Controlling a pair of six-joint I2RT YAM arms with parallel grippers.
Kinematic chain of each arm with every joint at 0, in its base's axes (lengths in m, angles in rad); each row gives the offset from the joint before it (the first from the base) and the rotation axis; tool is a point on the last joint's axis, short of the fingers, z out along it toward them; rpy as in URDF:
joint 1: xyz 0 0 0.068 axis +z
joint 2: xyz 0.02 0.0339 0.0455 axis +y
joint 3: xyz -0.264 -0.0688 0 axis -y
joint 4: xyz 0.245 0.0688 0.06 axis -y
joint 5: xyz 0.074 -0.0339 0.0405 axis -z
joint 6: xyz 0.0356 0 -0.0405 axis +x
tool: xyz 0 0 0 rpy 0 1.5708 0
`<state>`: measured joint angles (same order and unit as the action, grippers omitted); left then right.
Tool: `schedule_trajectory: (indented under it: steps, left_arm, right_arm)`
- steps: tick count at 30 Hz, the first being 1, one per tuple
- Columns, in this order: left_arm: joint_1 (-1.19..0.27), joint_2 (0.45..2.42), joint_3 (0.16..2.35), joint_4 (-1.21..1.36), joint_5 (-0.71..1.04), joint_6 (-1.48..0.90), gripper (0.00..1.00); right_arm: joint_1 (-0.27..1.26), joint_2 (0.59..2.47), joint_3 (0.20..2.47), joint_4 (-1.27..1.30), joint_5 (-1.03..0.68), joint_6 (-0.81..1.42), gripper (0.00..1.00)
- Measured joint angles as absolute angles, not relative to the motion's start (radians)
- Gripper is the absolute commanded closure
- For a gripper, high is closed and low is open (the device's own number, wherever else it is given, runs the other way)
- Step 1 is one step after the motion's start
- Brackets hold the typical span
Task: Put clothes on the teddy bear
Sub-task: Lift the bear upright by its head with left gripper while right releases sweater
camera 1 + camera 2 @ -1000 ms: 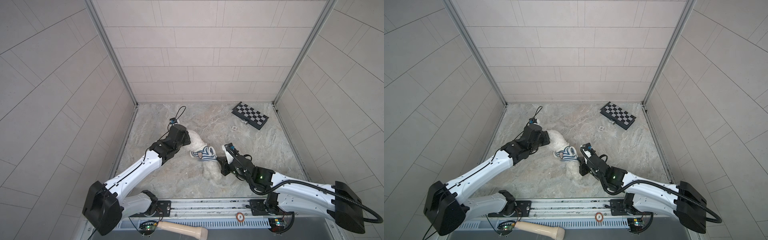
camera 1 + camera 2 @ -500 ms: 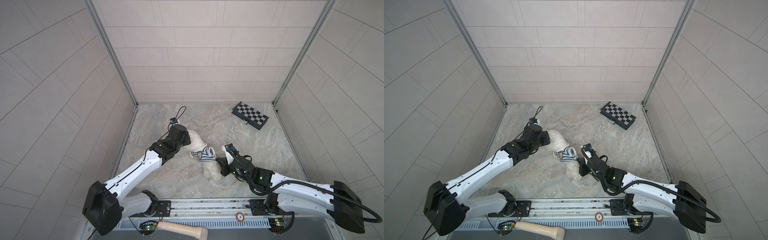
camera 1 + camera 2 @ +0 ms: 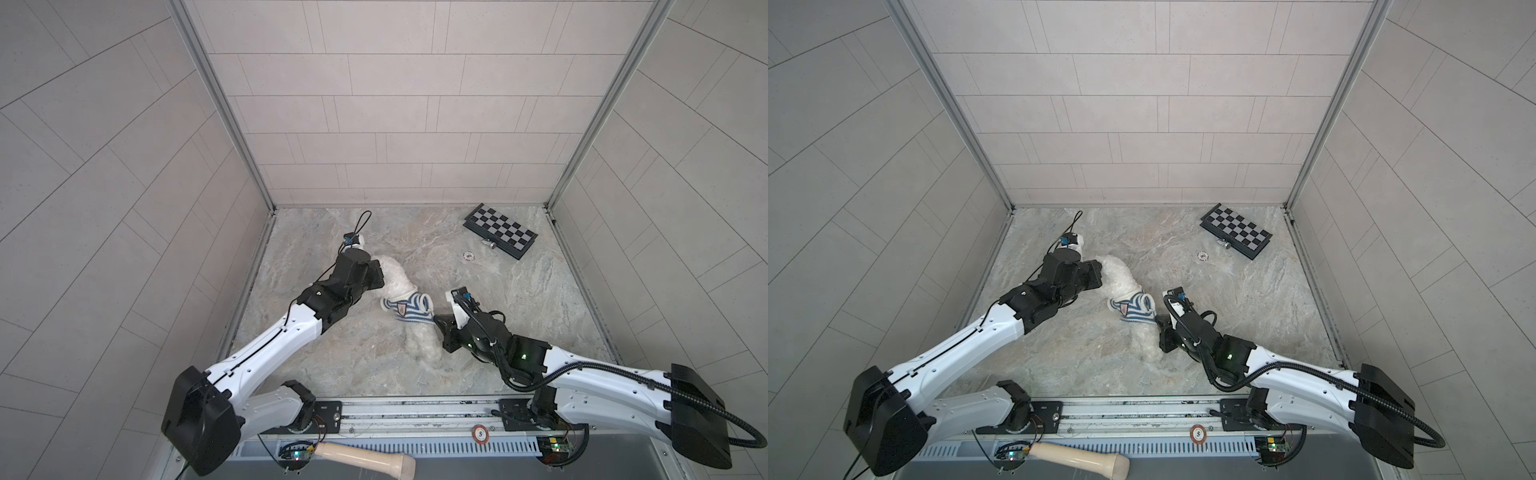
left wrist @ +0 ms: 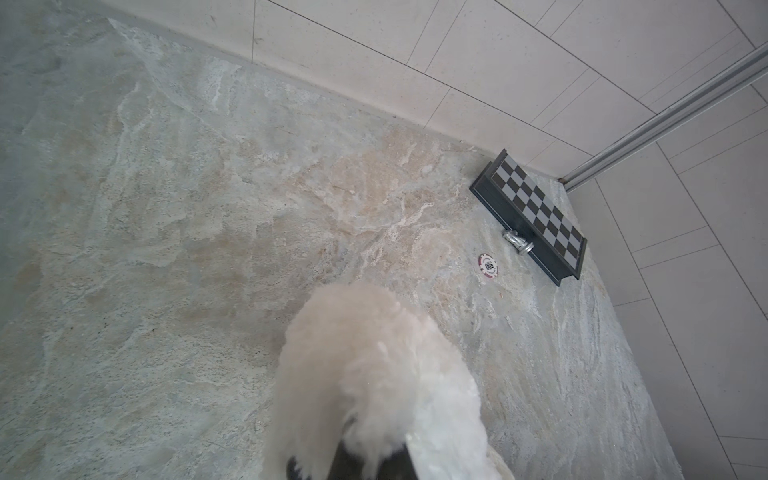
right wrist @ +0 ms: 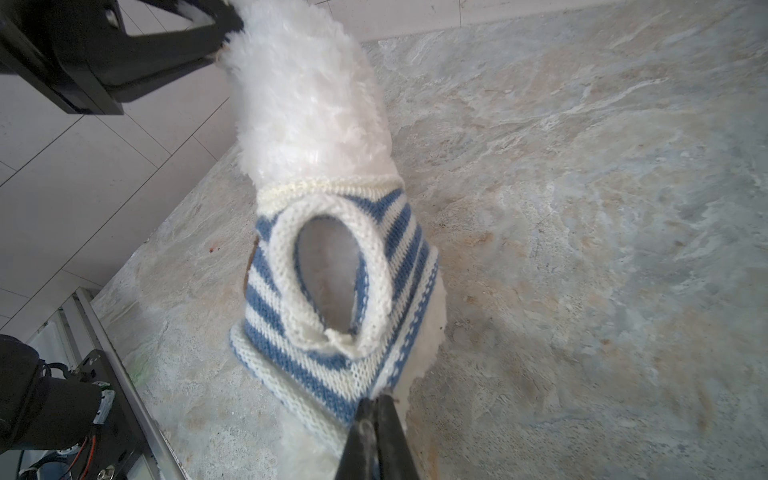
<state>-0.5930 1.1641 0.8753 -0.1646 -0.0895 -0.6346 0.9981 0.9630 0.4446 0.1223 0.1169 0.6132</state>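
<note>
In the lower middle of both top views, on the marbled tabletop [image 3: 561,299], the teddy bear [image 3: 397,274] is lying stretched on a diagonal, one furry end running toward the upper left and the other toward the bottom of the frame. Which end is the head, I cannot tell. The folded chessboard [image 3: 500,230] is sitting well apart in the upper right corner. The blue-and-white striped knit shirt [image 5: 332,291] is wrapping the bear's middle, with one white-trimmed opening gaping empty. The left gripper [image 5: 224,33] is pressing together on the fur at the bear's upper-left end. The right gripper [image 5: 376,405] is pinching the shirt's lower hem, jaws almost meeting. A poker chip [image 4: 487,265] is lying near the chessboard.

The risks are looking like slips. The hem pinch is catching only a thin edge, so a hard tug may be pulling the knit free or stretching it. The left hold is biting into loose fluff, so the bear may be dragging along with the shirt instead of sliding through it.
</note>
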Motion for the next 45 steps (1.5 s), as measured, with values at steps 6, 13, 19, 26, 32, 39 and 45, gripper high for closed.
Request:
schedule_trajectory:
  steps: [6, 13, 19, 26, 32, 39, 45]
  left_arm:
    - [-0.632, 1.164, 0.875, -0.105, -0.062, -0.612, 1.00]
    - [-0.645, 1.163, 0.875, -0.017, -0.007, -0.598, 1.00]
    - [-0.648, 1.147, 0.861, 0.038, 0.051, -0.585, 1.00]
    - [-0.648, 1.097, 0.841, 0.098, 0.129, -0.565, 1.00]
    - [-0.648, 1.067, 0.841, 0.130, 0.198, -0.525, 1.00]
    - [-0.641, 0.997, 0.832, 0.136, 0.269, -0.451, 1.00]
    - [-0.623, 0.958, 0.825, 0.146, 0.373, -0.418, 1.00]
  right_arm:
    - [1.012, 0.956, 0.437, 0.126, 0.112, 0.572, 1.00]
    - [1.031, 0.956, 0.404, 0.190, 0.097, 0.545, 1.00]
    - [1.061, 0.955, 0.373, 0.261, 0.097, 0.530, 1.00]
    - [1.084, 0.929, 0.362, 0.318, 0.091, 0.490, 0.94]
    - [1.112, 0.864, 0.347, 0.340, 0.091, 0.451, 0.86]
    - [1.121, 0.631, 0.231, 0.328, 0.096, 0.435, 0.71]
    - [1.121, 0.330, 0.191, 0.217, 0.170, 0.439, 0.63]
